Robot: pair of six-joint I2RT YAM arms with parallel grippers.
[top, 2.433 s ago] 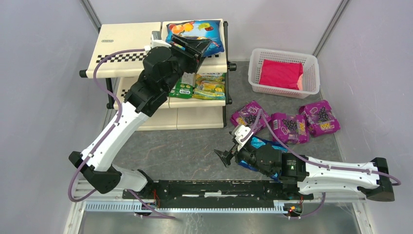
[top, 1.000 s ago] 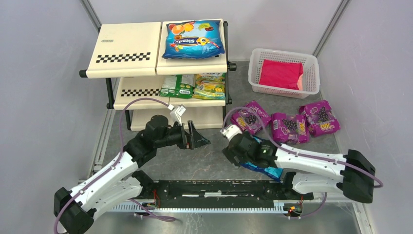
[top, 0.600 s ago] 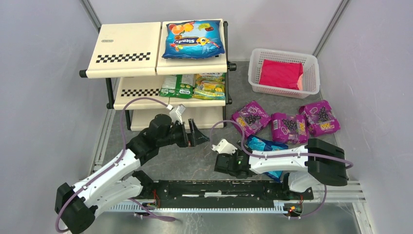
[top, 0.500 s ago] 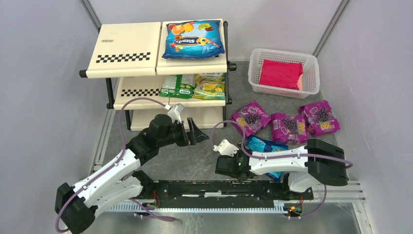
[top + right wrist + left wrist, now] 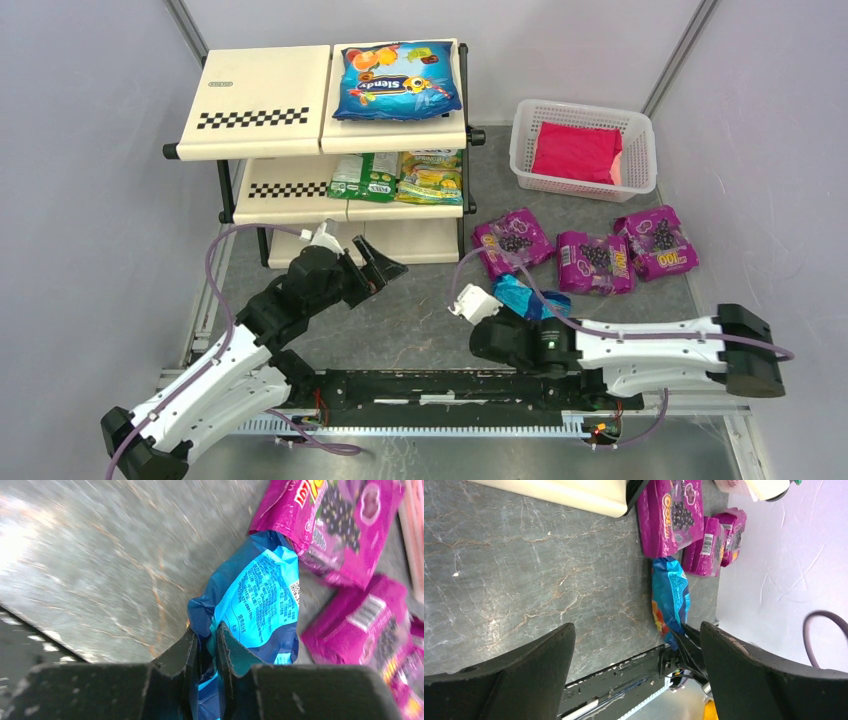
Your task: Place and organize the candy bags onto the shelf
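The right hand point(image 5: 204, 639) is pinched tight on the lower edge of a blue candy bag point(image 5: 260, 595), its two fingers nearly meeting through the crumpled foil. The bag stands on end above the grey marbled desk point(image 5: 420, 310), printed back towards the wrist camera. Its far end reaches the corner of the nearest of the three purple bags point(image 5: 594, 262), which lie in a row on the desk to the right of the shelf point(image 5: 265, 100). Whether the held bag is clear of the desk cannot be told. The left hand point(image 5: 636, 627) is spread wide with nothing between its fingers, hanging over bare desk in front of the shelf's lowest tier. A second blue bag point(image 5: 398, 78) lies flat on the right half of the top tier, and the green-yellow bags point(image 5: 432, 180) sit side by side on the middle tier beneath it. A white mesh basket point(image 5: 530, 140) at the back right holds a red packet point(image 5: 576, 152). Pale lilac walls point(image 5: 90, 200) close in the desk.
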